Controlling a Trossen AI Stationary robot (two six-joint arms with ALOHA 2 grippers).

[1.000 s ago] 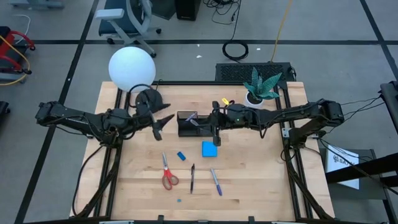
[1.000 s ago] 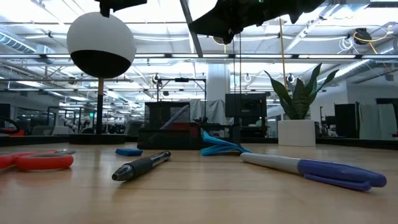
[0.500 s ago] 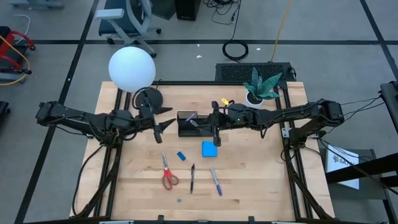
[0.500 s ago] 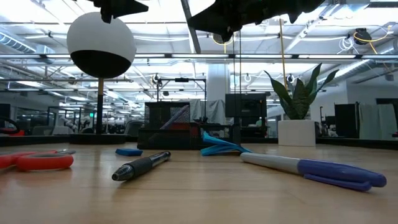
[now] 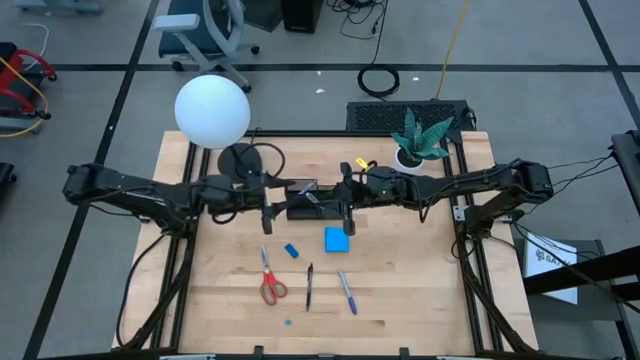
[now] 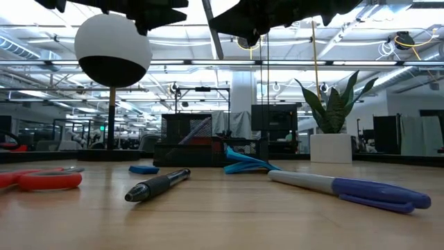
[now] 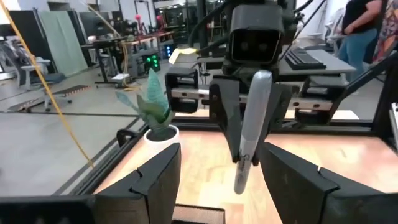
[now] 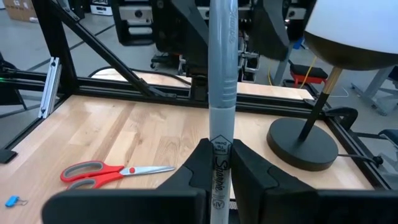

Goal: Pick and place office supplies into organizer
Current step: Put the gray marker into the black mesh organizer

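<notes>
My right gripper [image 5: 347, 214] hovers at the right end of the black organizer [image 5: 304, 199], shut on a greyish marker [image 8: 222, 93]. My left gripper [image 5: 268, 217] is open and empty at the organizer's left end; in the left wrist view [image 7: 221, 186] it faces the marker [image 7: 249, 130]. On the table lie the blue note pad [image 5: 337, 239], a small blue eraser [image 5: 291, 250], the red-handled scissors [image 5: 270, 284], a black pen [image 5: 309, 286] and a blue pen [image 5: 347, 292]. My right gripper pinches the marker's barrel [image 8: 221, 163] between its two fingers [image 8: 200, 163]. The marker stands upright across the fingers and sticks out above and below them. The fingers slant down toward the table's left. The marker is lifted clear of the table and the organizer.
A lamp with a white globe [image 5: 212, 110] and a round black base [image 5: 240, 160] stands at the far left. A potted plant [image 5: 420, 142] stands at the far right. A tiny blue bit [image 5: 288, 322] lies near the front edge.
My left gripper has gone toward the table's right edge, from beside the lamp base to the organizer's left end, closer to my right gripper. It stays open.
</notes>
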